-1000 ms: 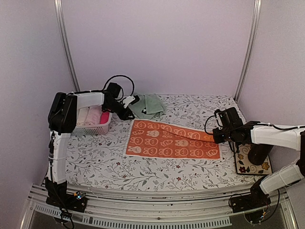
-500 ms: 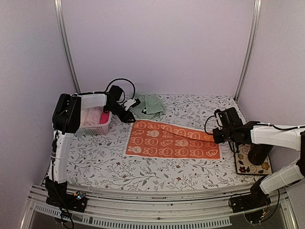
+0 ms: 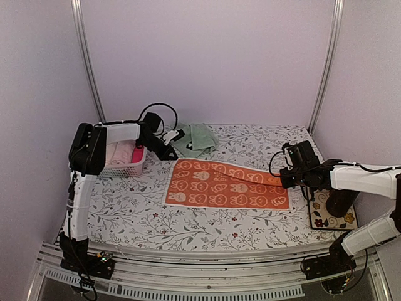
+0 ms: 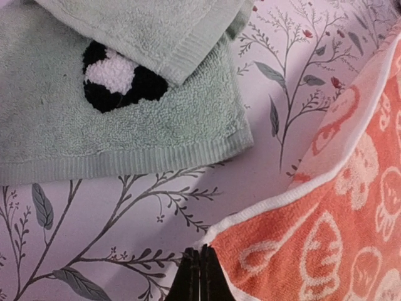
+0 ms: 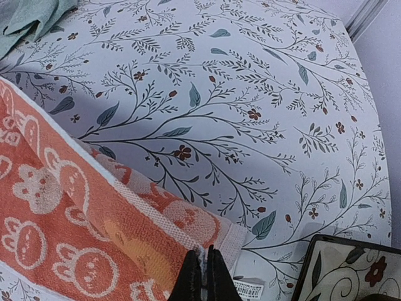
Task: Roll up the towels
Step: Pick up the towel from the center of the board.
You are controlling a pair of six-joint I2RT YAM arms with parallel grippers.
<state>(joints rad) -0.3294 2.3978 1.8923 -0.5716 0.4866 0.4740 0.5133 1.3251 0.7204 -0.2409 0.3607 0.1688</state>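
The orange towel [image 3: 225, 185] with cream bunny figures lies spread flat mid-table. My left gripper [image 3: 170, 155] is shut at its far left corner; in the left wrist view the jaws [image 4: 200, 266] pinch the white-hemmed corner tip of the orange towel [image 4: 326, 238]. My right gripper [image 3: 283, 180] is shut on the far right corner, and its wrist view shows the gripper [image 5: 203, 263] holding a doubled-over edge of the orange towel [image 5: 75, 213]. The mint green towel [image 3: 197, 138] lies crumpled behind it, with a black-and-white mark [image 4: 116, 78].
A white lattice basket [image 3: 122, 168] with rolled cloths stands at the far left beside the left arm. A patterned mat [image 3: 332, 213] lies at the right edge under the right arm. The flowered tablecloth [image 3: 188, 229] covers the table, with walls close behind.
The left gripper has closed on the orange towel's far left corner after shifting slightly towards it. The right arm and both towels have not moved.
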